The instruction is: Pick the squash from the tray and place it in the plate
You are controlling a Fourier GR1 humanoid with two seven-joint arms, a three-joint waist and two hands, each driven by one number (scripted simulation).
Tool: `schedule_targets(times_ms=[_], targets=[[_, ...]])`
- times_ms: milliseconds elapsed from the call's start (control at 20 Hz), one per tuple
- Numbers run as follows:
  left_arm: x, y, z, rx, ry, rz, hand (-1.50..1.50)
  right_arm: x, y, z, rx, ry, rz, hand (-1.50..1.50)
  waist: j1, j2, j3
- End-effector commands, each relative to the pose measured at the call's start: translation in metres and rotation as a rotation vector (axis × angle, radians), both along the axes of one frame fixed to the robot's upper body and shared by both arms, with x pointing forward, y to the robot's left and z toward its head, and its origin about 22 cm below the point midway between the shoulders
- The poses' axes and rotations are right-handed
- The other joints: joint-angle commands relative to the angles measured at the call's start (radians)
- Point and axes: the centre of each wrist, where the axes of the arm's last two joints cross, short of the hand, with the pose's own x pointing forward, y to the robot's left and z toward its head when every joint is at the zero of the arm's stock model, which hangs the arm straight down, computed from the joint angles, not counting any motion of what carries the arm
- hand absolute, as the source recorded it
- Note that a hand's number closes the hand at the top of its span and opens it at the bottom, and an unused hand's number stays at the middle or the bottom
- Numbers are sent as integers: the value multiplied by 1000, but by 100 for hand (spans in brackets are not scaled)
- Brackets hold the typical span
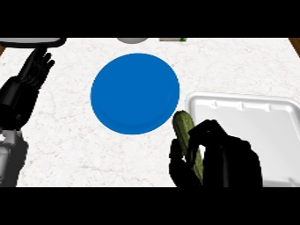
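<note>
White marbled counter [67, 145] fills the frame, with strips of brown wood showing at the upper left and upper right corners. No writing or label can be read anywhere. Biggest item on it: the white tray [269, 114], lower right, its left rim partly covered by the right hand. Next, the blue plate [134, 93], centre frame, just left of the tray and bare. At the top edge, a grey round thing [133, 40] and a small greenish thing [172, 39] peek in, too cut off to name. Left hand [36, 68] sits at the upper left, fingers straight and relaxed, holding nothing. Right hand [224, 154], bottom centre-right, has its fingers and thumb curled round the squash [183, 127], a long green one, upright, its tip poking out between plate and tray, close beside the plate's lower right rim.
</note>
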Motion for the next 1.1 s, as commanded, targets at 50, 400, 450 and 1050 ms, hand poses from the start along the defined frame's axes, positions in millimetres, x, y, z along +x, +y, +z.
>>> schedule_targets(times_ms=[50, 400, 450, 1050], targets=[[-5, -3, -18, -6, 5, 0, 0, 46, 28, 23, 54, 33, -47, 150, 14, 4, 0], [11, -2, 2, 7, 8, -25, 0, 103, 57, 24, 132, 82, 14, 150, 21, 6, 1], [1, -3, -6, 9, 13, -29, 0, 113, 60, 20, 139, 79, -9, 150, 31, 6, 1], [9, -13, 2, 13, -4, -54, 0, 202, 79, -30, 56, 173, -80, 150, 51, 12, 1]])
